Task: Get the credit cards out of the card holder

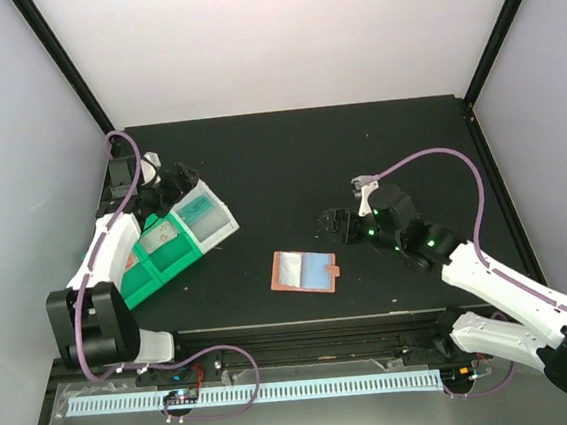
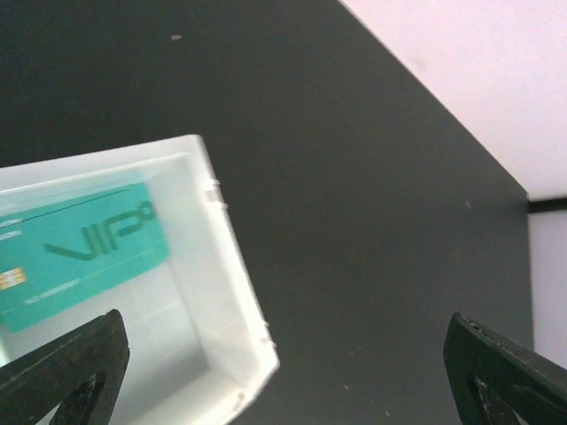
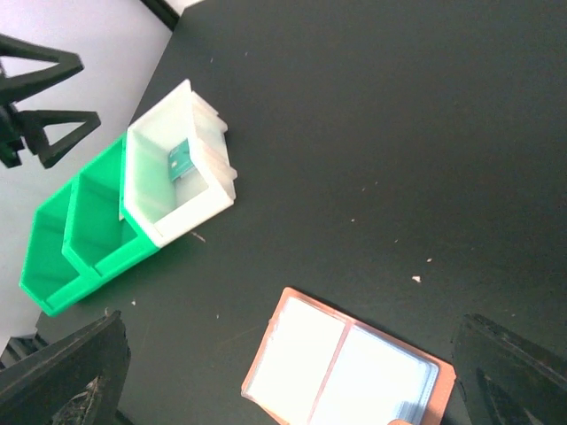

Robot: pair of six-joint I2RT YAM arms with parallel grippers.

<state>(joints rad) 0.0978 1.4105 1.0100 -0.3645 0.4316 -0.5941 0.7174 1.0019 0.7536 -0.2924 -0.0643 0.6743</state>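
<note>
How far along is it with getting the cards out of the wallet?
Done: one teal card lies in the white bin. In hand: nothing. The left pincer is open by that bin, and the right pincer is open above the table. Left: the wallet lies open and appears to hold pale cards in both halves.

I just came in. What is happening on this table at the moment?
Two robot arms are emptying a card holder. It lies open on the table, with pale cards in its pockets. One teal card lies in the white compartment of the tray, and the left gripper hangs open above it. The right gripper is open and empty near the card holder.
</note>
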